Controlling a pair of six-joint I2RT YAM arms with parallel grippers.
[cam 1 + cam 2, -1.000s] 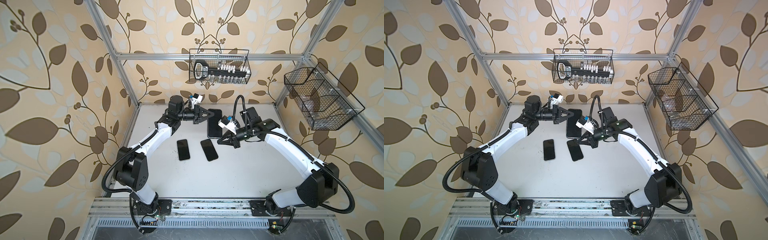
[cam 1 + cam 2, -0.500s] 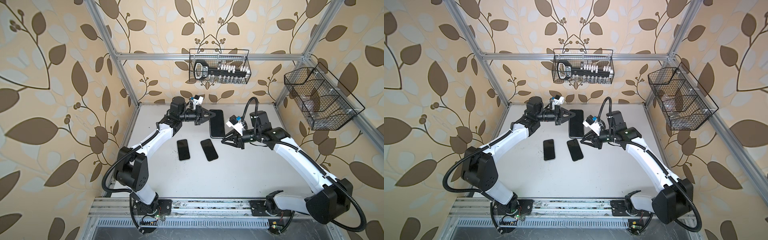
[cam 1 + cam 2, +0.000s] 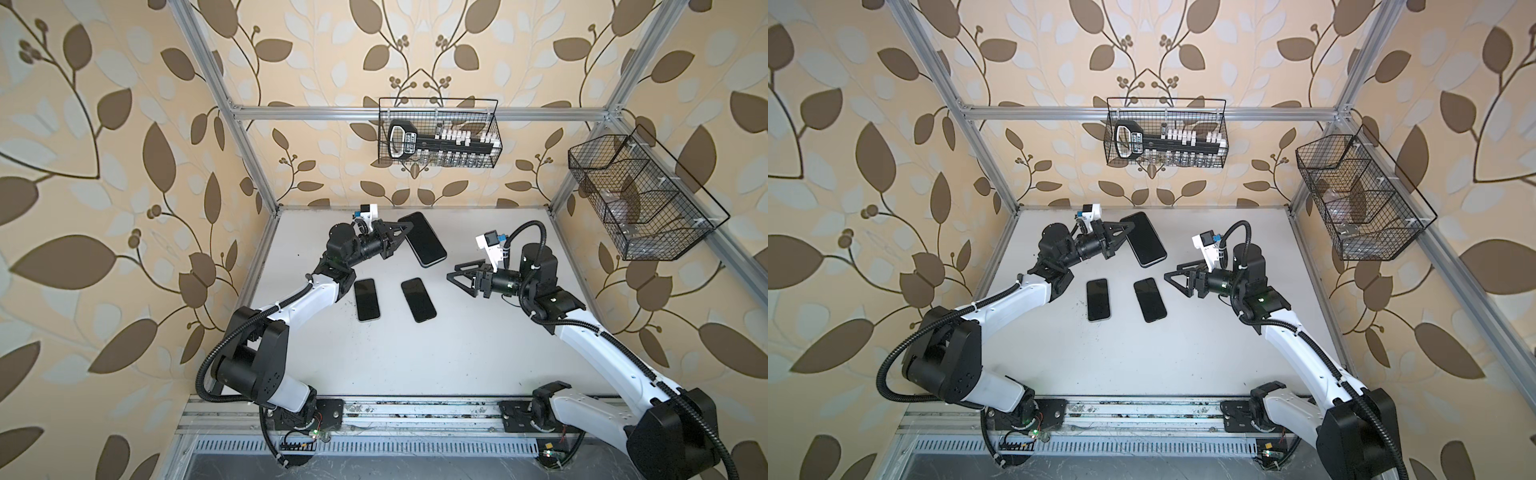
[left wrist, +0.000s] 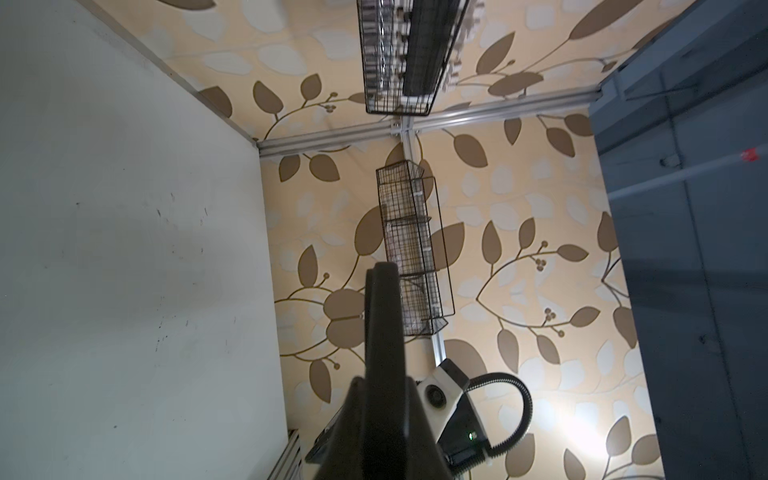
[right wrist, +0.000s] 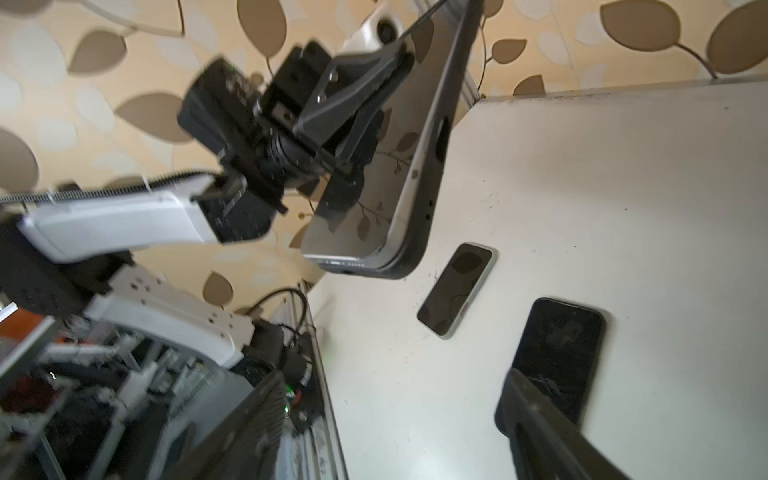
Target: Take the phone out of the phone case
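A large phone (image 3: 422, 239) (image 3: 1144, 239) in a dark phone case (image 5: 432, 137) hangs tilted above the back of the table. My left gripper (image 3: 409, 226) (image 3: 1131, 225) is shut on its edge. In the left wrist view the cased phone (image 4: 384, 324) shows edge-on between the fingers of the left gripper (image 4: 384, 386). In the right wrist view the phone's (image 5: 365, 195) silvery side stands a little out of the case along one edge and corner. My right gripper (image 3: 455, 276) (image 3: 1171, 277) (image 5: 390, 415) is open and empty, apart to the right of the phone.
Two smaller dark phones (image 3: 367, 299) (image 3: 418, 300) lie flat mid-table, below the held one; the nearer phone (image 5: 559, 353) is well below a right finger (image 5: 536, 424). Wire baskets hang on the back wall (image 3: 438, 133) and right wall (image 3: 640, 199).
My right gripper has opened, let go of the cased phone and drawn back to the right. The left gripper keeps its hold and has swung the phone slightly toward the back.
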